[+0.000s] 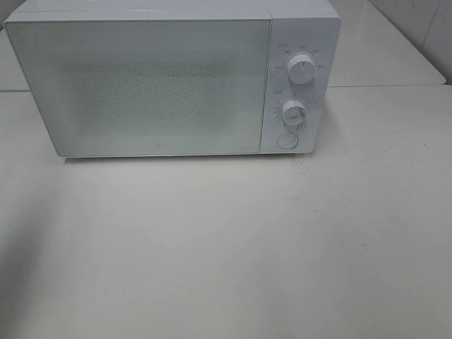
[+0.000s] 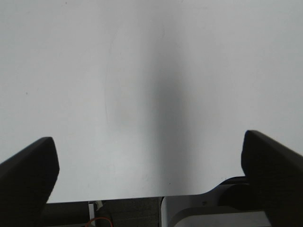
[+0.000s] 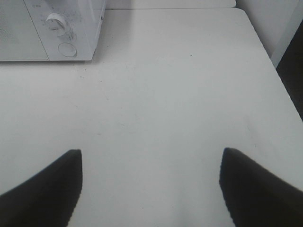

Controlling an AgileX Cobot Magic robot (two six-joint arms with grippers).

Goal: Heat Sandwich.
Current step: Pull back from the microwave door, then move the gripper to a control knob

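Two end effectors hang over the white bench. The left end effector gapes wide, empty. The right end effector, out in front of the microwave off its knob side, is spread wide too, holding nothing. Its door is shut. Where the sandwich sits, I cannot tell.

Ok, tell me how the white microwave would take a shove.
The microwave is boxy and broad-based, so it would probably slide, not tip. Its bulk suggests it is heavy. The table looks smooth, so it may skid.
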